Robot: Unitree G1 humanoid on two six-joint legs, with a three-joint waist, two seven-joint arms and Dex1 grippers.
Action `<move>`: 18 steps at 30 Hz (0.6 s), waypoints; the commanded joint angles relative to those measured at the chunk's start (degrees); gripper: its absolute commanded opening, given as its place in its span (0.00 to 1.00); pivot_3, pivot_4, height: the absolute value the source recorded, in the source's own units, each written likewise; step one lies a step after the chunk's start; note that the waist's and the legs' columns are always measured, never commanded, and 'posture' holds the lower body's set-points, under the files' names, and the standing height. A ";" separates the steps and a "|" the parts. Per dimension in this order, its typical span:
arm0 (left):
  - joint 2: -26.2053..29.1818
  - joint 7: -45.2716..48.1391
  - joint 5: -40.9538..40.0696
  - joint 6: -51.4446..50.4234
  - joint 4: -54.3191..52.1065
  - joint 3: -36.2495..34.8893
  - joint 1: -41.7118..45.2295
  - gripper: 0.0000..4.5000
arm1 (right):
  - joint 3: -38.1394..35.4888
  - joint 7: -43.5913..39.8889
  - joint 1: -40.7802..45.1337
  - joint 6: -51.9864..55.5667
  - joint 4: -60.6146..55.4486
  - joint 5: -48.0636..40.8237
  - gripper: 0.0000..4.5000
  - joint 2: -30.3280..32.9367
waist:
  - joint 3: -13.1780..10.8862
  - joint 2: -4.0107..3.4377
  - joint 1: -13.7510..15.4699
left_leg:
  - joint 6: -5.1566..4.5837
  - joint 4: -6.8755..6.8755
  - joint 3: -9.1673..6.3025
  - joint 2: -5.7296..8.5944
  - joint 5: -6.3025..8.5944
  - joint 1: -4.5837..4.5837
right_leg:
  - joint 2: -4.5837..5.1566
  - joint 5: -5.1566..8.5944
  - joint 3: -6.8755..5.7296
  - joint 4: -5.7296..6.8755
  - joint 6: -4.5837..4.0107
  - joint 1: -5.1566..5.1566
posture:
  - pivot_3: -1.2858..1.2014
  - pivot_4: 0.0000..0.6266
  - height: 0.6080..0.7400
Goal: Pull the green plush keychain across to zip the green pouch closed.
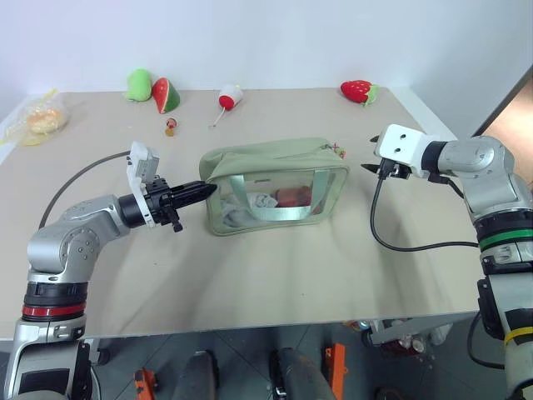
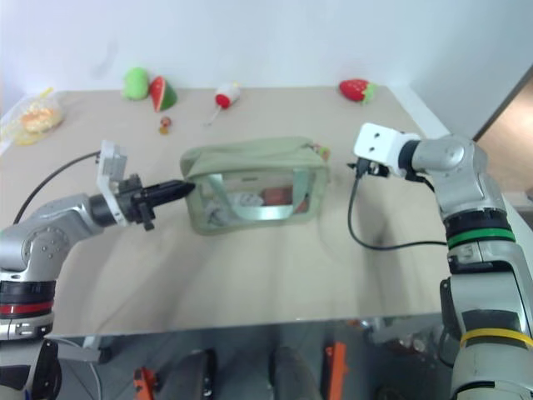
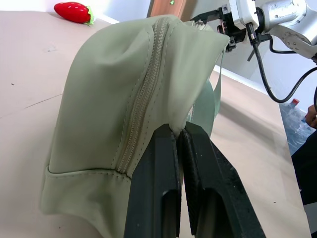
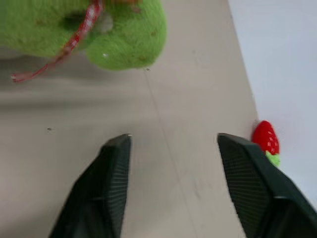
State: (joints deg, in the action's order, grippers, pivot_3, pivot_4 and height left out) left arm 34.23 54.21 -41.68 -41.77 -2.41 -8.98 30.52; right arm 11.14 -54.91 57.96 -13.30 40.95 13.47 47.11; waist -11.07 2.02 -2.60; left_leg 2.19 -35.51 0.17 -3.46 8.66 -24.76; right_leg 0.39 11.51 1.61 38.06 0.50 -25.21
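1. The table (image 1: pixel 275 275) carries everything; the green pouch (image 1: pixel 275 171) sits near its middle, a little toward the far edge, with its clear side panel facing the near edge.

2. The zipper along the pouch's top looks run to the end nearest the table's right edge, so the closing pull seems done or nearly so; that is a judgement, since the very end of the zip is too small to read.

3. The left gripper (image 1: pixel 200 191) is clamped on the pouch's fabric at the end toward the table's left edge; in the left wrist view its two fingers (image 3: pixel 156 183) pinch a fold of cloth just beside the zipper line.

4. The right gripper (image 1: pixel 372 166) stands apart from the pouch, toward the right edge, jaws spread moderately wide and holding nothing.

5. The green plush keychain (image 4: pixel 109 29) lies on the table at the pouch's right-edge end, its reddish cord (image 4: pixel 74 39) trailing loose; it is ahead of the spread right fingers and not touching them.

6. Risk: if the zip is short of its stop, the pouch stays slightly open with the keychain free.

7. Risk: a regrasp could catch the thin cord instead of the plush and slip, or drag the pouch against the left grip and skew it.
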 commanded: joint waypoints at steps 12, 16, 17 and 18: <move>-0.19 0.21 -1.12 0.58 -1.54 -1.12 0.31 0.00 | -1.47 -9.62 7.66 3.00 -0.70 -7.01 0.61 -4.10 | 0.00 0.00 -0.04 | 0.00 0.00 0.02 0.00 0.00 0.01 | 0.00 -0.03 0.02 0.00 0.01 0.01 | 0.52 0.24 1.00; -0.29 0.21 -1.06 0.66 -1.32 -1.10 0.50 0.00 | -0.45 -12.17 8.81 2.85 0.90 -7.39 0.61 -6.18 | 0.00 0.00 -0.03 | 0.00 -0.01 0.01 0.00 0.00 0.01 | 0.00 -0.03 0.02 0.00 0.02 0.01 | 0.52 0.24 1.00; -0.33 0.17 -1.02 0.71 -1.21 -1.09 0.62 0.00 | -0.18 -12.51 9.02 2.49 1.59 -7.16 0.61 -6.62 | 0.00 0.00 -0.03 | 0.00 -0.01 0.01 0.00 0.00 0.00 | 0.00 -0.03 0.02 0.00 0.01 0.01 | 0.52 0.24 1.00; -0.36 0.14 -0.99 0.74 -1.14 -1.10 0.69 0.00 | -0.06 -12.74 9.17 2.22 2.10 -6.99 0.61 -6.89 | 0.00 0.00 -0.03 | 0.00 -0.01 0.02 0.00 0.00 0.00 | 0.00 -0.03 0.02 0.00 0.01 0.01 | 0.52 0.24 1.00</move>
State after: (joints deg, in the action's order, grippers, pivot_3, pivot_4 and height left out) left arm 34.04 54.22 -41.67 -41.70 -2.45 -8.99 30.51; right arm 11.35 -66.84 65.03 -10.15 42.92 6.96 40.18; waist -11.07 2.02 -2.63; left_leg 2.19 -35.51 0.19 -3.46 8.66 -24.76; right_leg 0.39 11.48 1.63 38.07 0.51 -25.21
